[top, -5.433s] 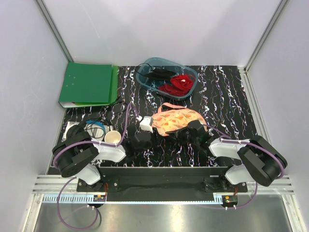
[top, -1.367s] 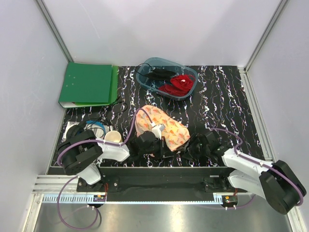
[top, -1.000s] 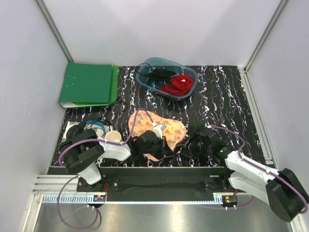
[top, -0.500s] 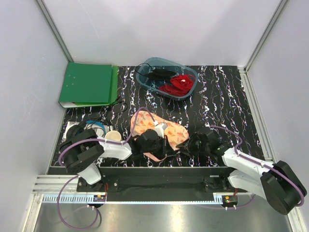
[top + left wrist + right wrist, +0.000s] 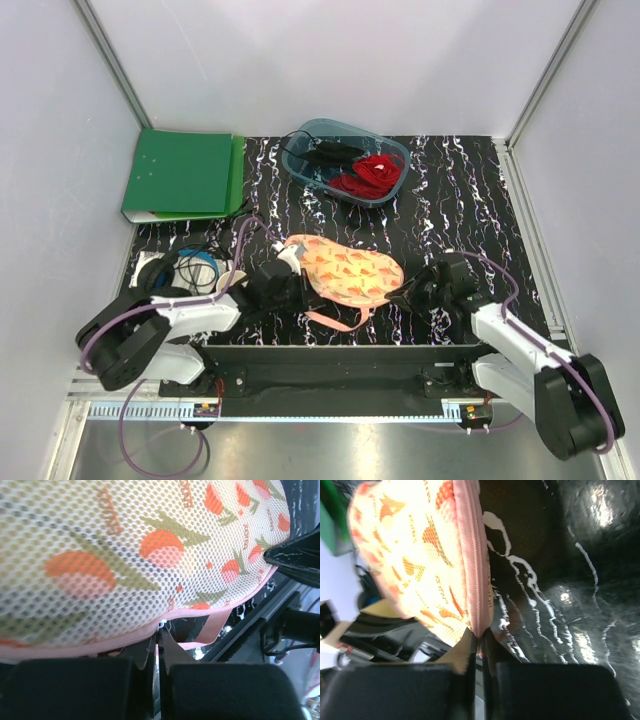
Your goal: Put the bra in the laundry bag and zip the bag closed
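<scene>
The laundry bag (image 5: 350,272), peach-pink mesh with orange-red print, lies folded shut on the black marbled table (image 5: 460,190) between my two arms. My left gripper (image 5: 290,262) is shut at the bag's left end. In the left wrist view its tips (image 5: 159,637) pinch the pink trim right by a small white zip pull (image 5: 162,625), under the mesh of the bag (image 5: 150,555). My right gripper (image 5: 405,293) is shut on the bag's right edge. In the right wrist view the gripper (image 5: 479,639) clamps the pink zip seam (image 5: 472,570). The bra is hidden.
A blue-grey tub (image 5: 392,150) with red and black garments stands at the back centre. A green binder (image 5: 185,175) lies at the back left. A cup (image 5: 232,277) and coiled cables (image 5: 195,265) sit by the left arm. A pink strap loop (image 5: 340,320) trails off the bag's near edge.
The right gripper has closed on the bag's right edge. The left gripper pulled leftwards and the bag now lies stretched out flatter between the two.
</scene>
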